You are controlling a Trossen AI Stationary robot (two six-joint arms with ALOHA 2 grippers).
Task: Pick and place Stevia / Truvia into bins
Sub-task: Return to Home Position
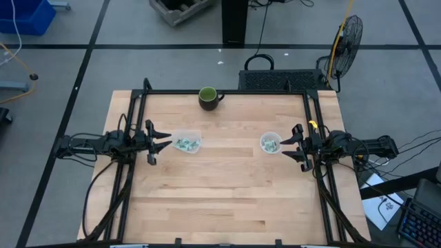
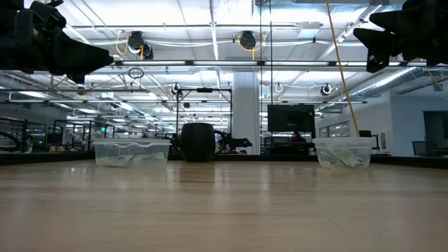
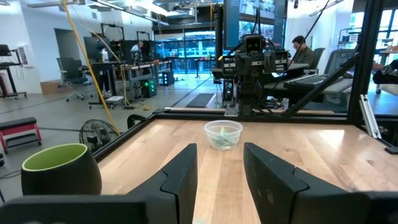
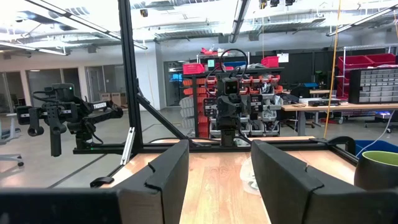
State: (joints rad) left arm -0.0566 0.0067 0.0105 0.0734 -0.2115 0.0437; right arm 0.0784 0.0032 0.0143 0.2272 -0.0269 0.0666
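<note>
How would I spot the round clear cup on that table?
Start at the wooden table and look to its right half, just ahead of the right arm. The cup there is small, clear and round, with pale green packets inside. The tub on the left is squarish, and the mug at the back edge is dark green.

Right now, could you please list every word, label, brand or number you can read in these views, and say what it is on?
No text can be read anywhere.
Sachets in the square tub and the round cup: print too small.
Paper sheet beside the table: dark mark, too small.
Screens in the room: blurred.
Green mug: no marking shows.
</note>
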